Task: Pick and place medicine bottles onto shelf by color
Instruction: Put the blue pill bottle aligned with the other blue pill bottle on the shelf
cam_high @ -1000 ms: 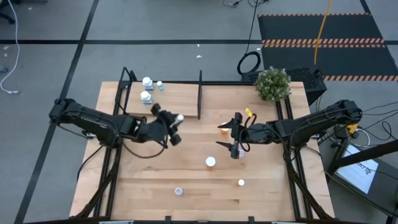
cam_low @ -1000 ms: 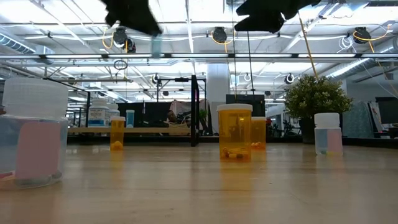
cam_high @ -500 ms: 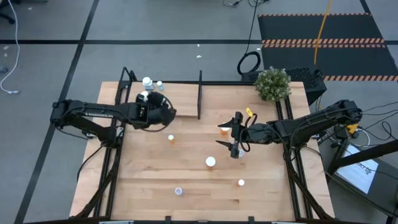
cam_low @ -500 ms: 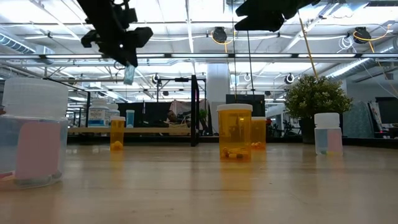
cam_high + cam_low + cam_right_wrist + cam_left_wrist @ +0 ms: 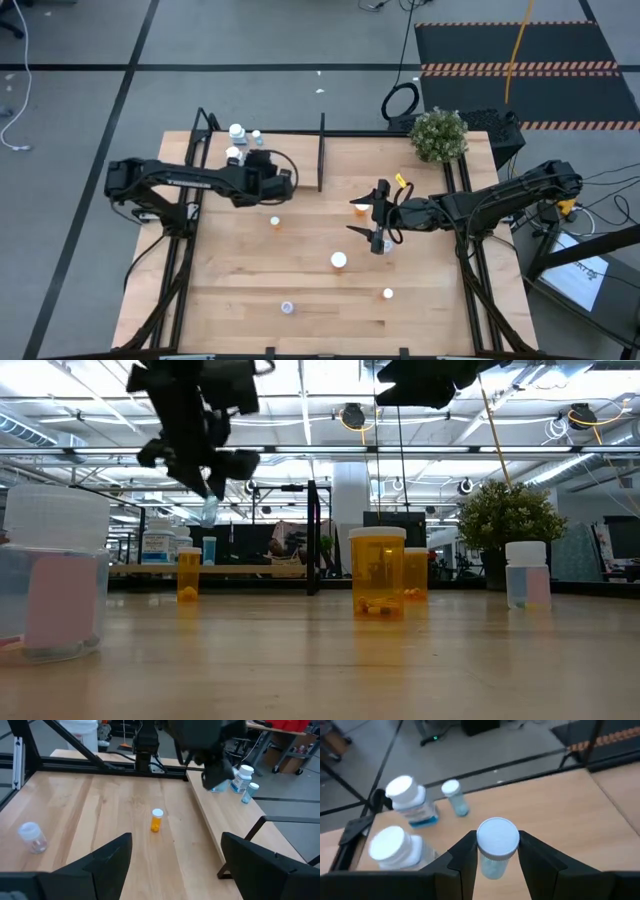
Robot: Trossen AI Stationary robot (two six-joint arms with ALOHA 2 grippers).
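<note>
Two arms: left gripper [image 5: 492, 857] gripping pale bottle [image 5: 496, 845] above shelf [image 5: 300, 160], right gripper [image 5: 366, 217] spread.

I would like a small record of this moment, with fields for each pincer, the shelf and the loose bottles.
left pincer: shut on a pale blue bottle, held above the shelf
right pincer: open, empty, above mid-table
on shelf: three white-capped bottles, left of the divider
loose on table: small orange bottle, larger orange bottle, two more near the front edge, two below the right pincer

Shelf [image 5: 300, 160]: three bottles [image 5: 237, 132] at corner. Table [image 5: 230, 290]: six bottles [image 5: 339, 261] scattered.
</note>
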